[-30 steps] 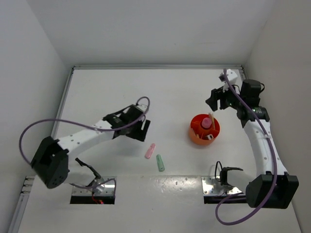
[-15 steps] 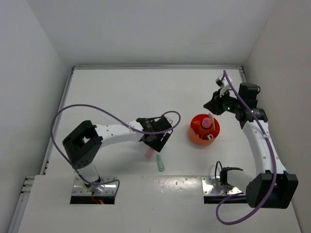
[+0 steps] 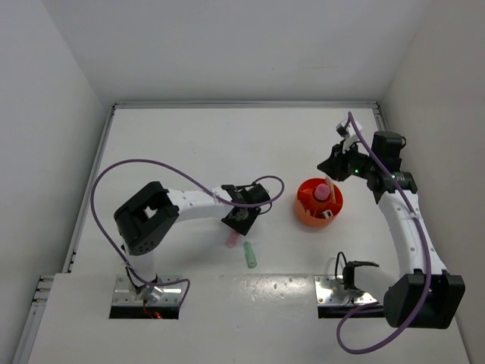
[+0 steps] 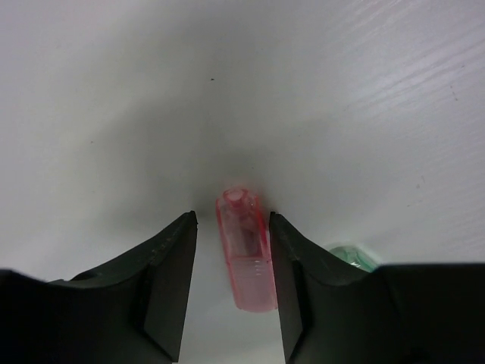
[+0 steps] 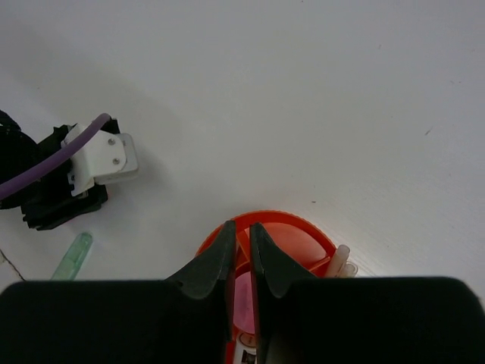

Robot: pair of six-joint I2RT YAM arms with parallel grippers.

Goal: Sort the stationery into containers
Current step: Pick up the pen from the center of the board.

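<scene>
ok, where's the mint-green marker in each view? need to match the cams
Top external: the mint-green marker lies lower centre, just below and right of the left end effector.
Left wrist: only its tip shows, right of centre, peeking out behind the finger on the picture's right side.
Right wrist: lower left corner, below the left end effector.
Shared landmark: the left end effector, close beside the marker in all three views.

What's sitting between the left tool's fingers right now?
The pink marker, lying on the table inside the open left tool, nearer one side. The left wrist view shows it.
</scene>
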